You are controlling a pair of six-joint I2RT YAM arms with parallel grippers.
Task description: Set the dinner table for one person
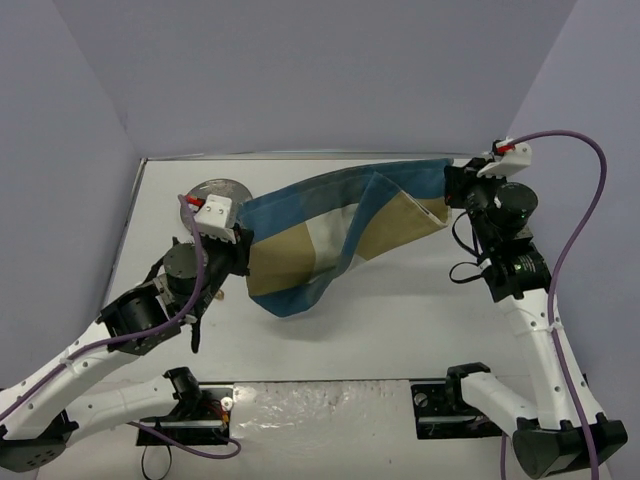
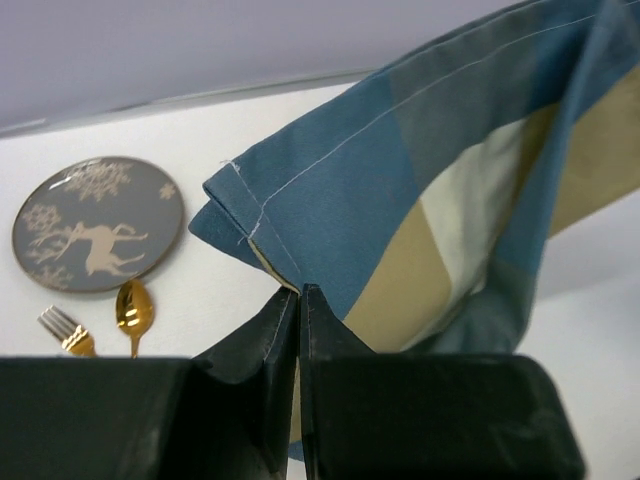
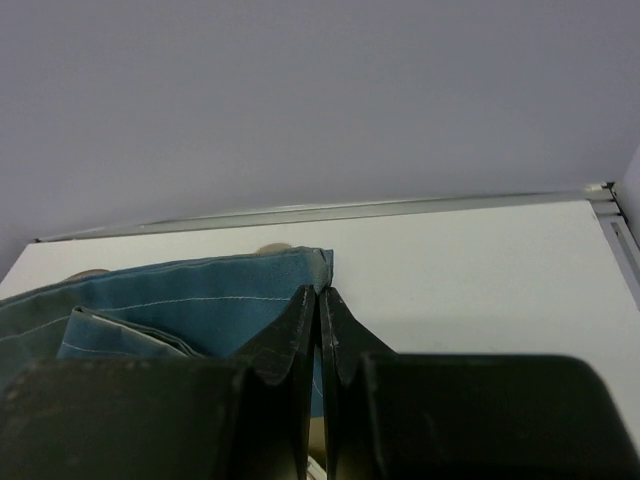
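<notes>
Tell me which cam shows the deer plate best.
Left wrist: the whole plate is unobstructed, deer pattern clear, above the fork and spoon. Top external shows it small and partly covered. Right wrist: none discernible.

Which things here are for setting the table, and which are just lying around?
For the job: table, checked placemat, plate, spoon, fork.
Just there: purple cable, grey wall.
</notes>
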